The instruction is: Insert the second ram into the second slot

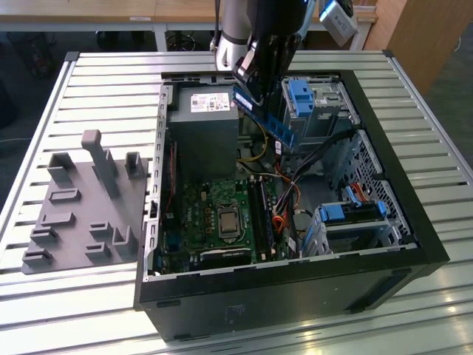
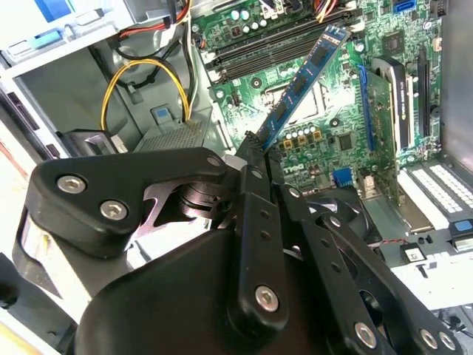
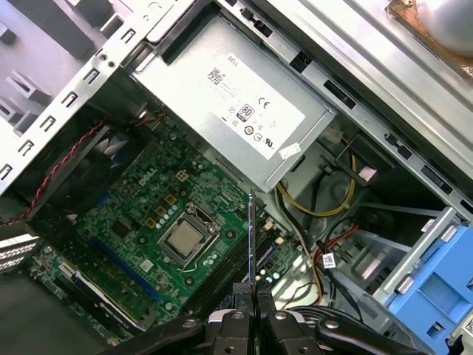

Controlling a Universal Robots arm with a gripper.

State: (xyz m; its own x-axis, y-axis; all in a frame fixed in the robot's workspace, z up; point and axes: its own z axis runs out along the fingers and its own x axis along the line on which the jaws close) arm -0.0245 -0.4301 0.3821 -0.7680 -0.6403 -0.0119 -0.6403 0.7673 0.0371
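The ram stick point(image 1: 270, 120) is pinched near its middle in the narrowed claw of the gripper point(image 2: 255, 149). It is held tilted above the open computer case point(image 1: 417, 222), well clear of the memory slots point(image 1: 259, 214) on the motherboard point(image 1: 211, 203). The stick is judged light, thin and stiff but fragile. It is best gripped by its bare edges rather than the chips or contacts, and it is likely to be flexed or cracked if loaded off-square.
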